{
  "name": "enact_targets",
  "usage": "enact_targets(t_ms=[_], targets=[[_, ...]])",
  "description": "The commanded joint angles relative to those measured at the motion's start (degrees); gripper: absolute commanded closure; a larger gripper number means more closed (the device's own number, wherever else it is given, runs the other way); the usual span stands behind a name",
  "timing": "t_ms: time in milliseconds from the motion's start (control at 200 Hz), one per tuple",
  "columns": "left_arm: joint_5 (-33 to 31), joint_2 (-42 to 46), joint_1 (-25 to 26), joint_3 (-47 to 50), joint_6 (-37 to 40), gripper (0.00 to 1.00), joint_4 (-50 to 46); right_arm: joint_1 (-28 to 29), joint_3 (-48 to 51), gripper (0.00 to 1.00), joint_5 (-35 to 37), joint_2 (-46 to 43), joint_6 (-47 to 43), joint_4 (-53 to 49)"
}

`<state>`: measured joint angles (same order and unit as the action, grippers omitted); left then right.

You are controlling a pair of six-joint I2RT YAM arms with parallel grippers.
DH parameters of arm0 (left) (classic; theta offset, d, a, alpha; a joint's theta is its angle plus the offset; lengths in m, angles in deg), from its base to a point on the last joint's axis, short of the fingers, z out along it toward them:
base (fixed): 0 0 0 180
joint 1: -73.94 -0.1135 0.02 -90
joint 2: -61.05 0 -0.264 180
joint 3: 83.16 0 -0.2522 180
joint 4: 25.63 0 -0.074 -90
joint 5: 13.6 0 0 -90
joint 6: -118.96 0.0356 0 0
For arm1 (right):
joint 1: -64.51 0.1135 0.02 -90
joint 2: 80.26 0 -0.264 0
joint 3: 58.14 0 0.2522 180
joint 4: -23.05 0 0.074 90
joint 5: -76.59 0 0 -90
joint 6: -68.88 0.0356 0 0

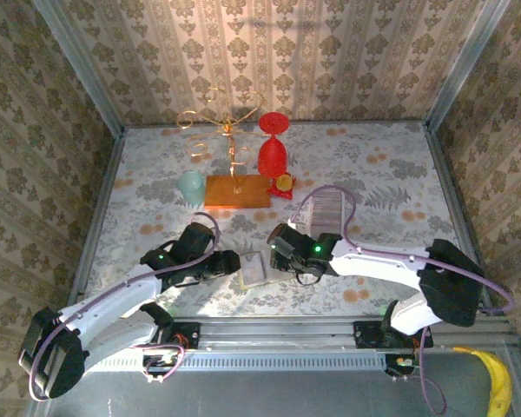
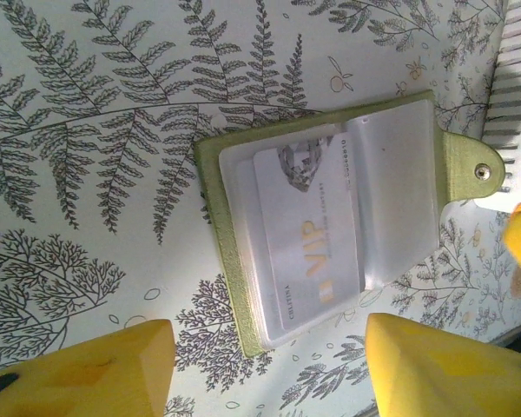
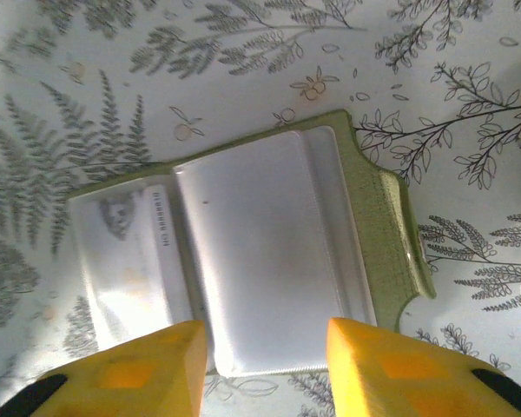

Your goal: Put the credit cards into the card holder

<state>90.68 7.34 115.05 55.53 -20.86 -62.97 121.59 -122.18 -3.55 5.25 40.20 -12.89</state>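
The green card holder (image 1: 254, 271) lies open on the patterned cloth between my two grippers, its cover (image 2: 221, 226) rimming the clear sleeves. A whitish-grey credit card (image 2: 317, 234) marked VIP sits inside a clear sleeve; it also shows through the plastic as the card (image 3: 126, 261). My left gripper (image 2: 269, 373) hovers open just off the holder's short edge, nothing between its yellow fingers. My right gripper (image 3: 267, 365) is open above the edge of an empty clear sleeve (image 3: 269, 252), holding nothing. The holder's snap tab (image 2: 478, 169) points toward the right gripper.
A clear ribbed box (image 1: 326, 213) stands just behind the right gripper. Further back are a wooden base with a gold wire stand (image 1: 237, 191), a red goblet (image 1: 273, 152) and a pale green cup (image 1: 191, 185). A banana (image 1: 495, 382) lies beyond the table's near right corner.
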Motion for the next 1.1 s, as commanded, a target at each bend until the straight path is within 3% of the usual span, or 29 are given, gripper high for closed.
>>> enact_targets(t_ms=[0,170,445,800,1095], targets=[[0.3,0.7,-0.3,1.2,-0.5,0.43,1.0,0.4,-1.3,0.59,-0.7,2.4,0.0,2.7],[-0.2,-2.1,-0.4,0.6,-1.5,0.49,2.6,0.9,-0.3,0.59,-1.6,3.9,1.1,2.7],[1.9,-7.6,-0.3,0.3,-1.7,0.5,6.0,1.7,0.7,0.56,-1.8,6.5,2.0,3.1],[2.9,-10.6,0.3,1.7,-1.3,0.58,8.9,2.5,-2.5,0.46,-1.5,10.8,2.4,-0.5],[2.5,-13.3,0.6,2.9,-0.8,0.66,9.1,3.1,-3.6,0.45,-3.2,12.3,3.1,4.3]])
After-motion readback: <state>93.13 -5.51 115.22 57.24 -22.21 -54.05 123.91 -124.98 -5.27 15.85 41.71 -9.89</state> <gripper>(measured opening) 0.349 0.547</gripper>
